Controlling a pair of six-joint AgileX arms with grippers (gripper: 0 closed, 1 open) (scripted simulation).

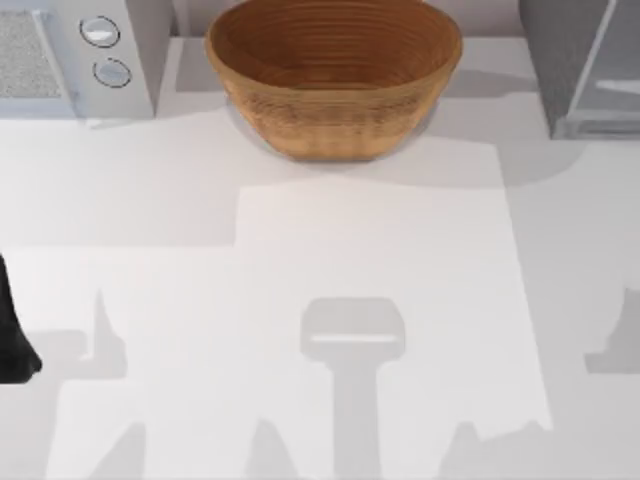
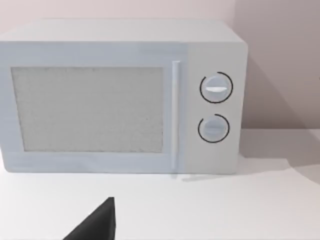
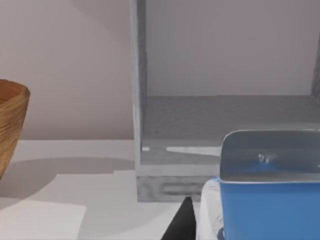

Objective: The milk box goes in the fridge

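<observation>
The milk box (image 3: 267,187) appeared close in the right wrist view, directly in front of the open fridge (image 3: 210,145). Its visible body was saturated blue, with a pale grey, glossy top panel and a strip of white showing at its lower side edge. No lettering could be read from this angle. A dark finger (image 3: 182,222) of the right gripper stood against the white edge of the carton; whether the fingers were clamped on the carton could not be told.

The fridge was a grey boxy cabinet. In the right wrist view its interior was exposed: a grey side wall, a speckled grey floor and a pale rear wall. In the top view the fridge (image 1: 570,70) stood at the far right corner of the tabletop (image 1: 380,250), its pale translucent door panel (image 1: 615,75) angled outward.

A woven brown bowl (image 1: 335,75) sat at the far centre of the tabletop, between the fridge and a white microwave (image 1: 75,55) with two round knobs at the far left.

The left arm (image 1: 12,335) showed as a dark shape at the left edge of the top view. In the left wrist view a dark finger tip (image 2: 97,225) of the left gripper pointed toward the microwave (image 2: 120,95); its opening could not be told.
</observation>
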